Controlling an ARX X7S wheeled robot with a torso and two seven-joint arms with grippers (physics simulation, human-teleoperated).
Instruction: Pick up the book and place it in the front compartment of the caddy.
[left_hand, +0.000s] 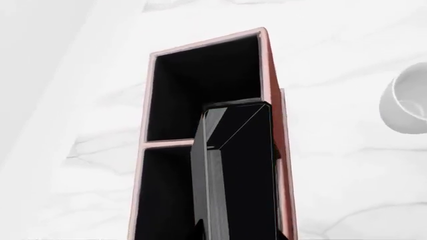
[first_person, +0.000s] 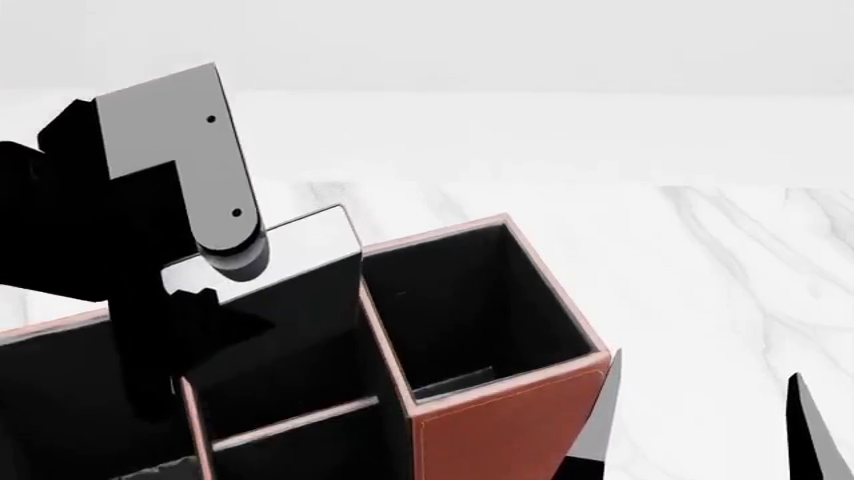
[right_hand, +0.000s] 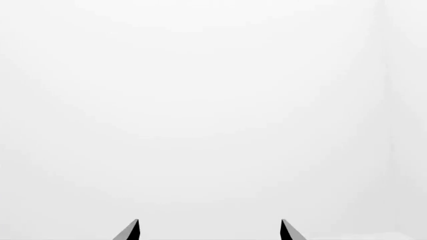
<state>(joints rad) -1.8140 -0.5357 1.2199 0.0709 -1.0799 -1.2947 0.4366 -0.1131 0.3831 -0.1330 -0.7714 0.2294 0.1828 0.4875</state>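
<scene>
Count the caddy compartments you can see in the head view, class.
At least 4: a tall end cell at the caddy's right, two cells left of it split by a low divider, and another further left. The left arm may hide more.

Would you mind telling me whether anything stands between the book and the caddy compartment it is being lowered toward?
Nothing visible does. In the left wrist view the book stands upright over the caddy, by its long side wall, and the black-lined cells below show no contents. The low divider crosses beside it. The white mug sits apart, outside the caddy.
</scene>
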